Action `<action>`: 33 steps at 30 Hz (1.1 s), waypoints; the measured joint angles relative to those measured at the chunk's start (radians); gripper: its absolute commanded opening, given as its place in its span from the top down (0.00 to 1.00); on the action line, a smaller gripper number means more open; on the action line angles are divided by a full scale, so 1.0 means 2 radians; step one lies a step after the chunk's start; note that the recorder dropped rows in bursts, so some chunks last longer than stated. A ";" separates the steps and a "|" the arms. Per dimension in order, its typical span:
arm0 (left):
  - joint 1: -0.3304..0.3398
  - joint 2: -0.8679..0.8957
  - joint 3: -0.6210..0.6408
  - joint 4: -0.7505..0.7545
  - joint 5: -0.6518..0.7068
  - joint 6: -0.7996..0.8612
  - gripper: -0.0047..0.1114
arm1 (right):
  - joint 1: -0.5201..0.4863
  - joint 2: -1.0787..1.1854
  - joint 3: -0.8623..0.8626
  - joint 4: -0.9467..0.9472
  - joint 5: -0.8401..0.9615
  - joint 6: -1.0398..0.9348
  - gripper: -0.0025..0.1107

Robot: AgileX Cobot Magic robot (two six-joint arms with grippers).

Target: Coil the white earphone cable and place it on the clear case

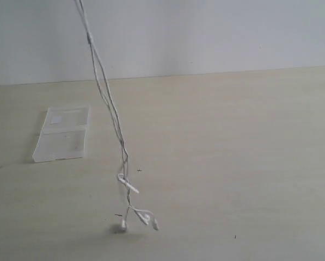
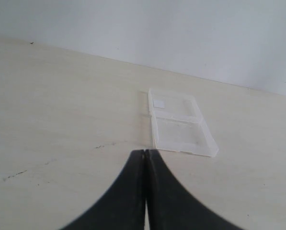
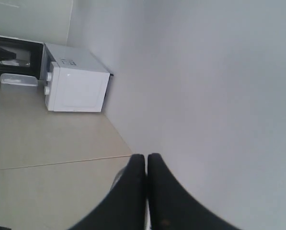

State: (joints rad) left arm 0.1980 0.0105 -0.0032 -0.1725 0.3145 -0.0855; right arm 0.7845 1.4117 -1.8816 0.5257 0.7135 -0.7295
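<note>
A very thin white earphone cable (image 1: 114, 117) hangs as doubled strands from beyond the top edge, upper left of the exterior view, down to the lower centre. There its small white earbuds (image 1: 146, 219) and a loose tangle touch the pale wooden table (image 1: 249, 163). A flat, clear plastic rectangular case (image 1: 61, 134) lies left of the strands, apart from them, and nothing rests on it.

My left claw (image 2: 145, 152) has its dark fingers pressed together low over the table, with the case (image 2: 178, 123) just ahead, upper right of the tips. My right claw (image 3: 146, 155) is also closed and points at a plain wall. No wire shows clearly in either claw, but it must be the right one that holds the top of the cable.

I judge the wire to be nearly weightless, limp and springy. It is likely to swing, snag on itself and uncoil once let go. The best hold would be mid-strand, above the tangle, not on the earbuds.
</note>
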 measured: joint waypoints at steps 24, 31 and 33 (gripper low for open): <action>0.000 0.000 0.000 0.000 0.000 0.000 0.96 | 0.000 -0.024 -0.013 0.009 -0.007 0.025 0.98; 0.000 0.000 0.000 0.000 0.000 0.000 0.96 | 0.000 -0.025 -0.013 0.040 -0.024 0.032 0.98; 0.000 0.000 0.000 0.000 0.000 0.000 0.96 | 0.000 -0.025 -0.013 0.042 -0.025 0.032 0.98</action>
State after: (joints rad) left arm 0.1980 0.0105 -0.0032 -0.1725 0.3145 -0.0855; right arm 0.7845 1.3615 -1.9079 0.6100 0.6628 -0.6650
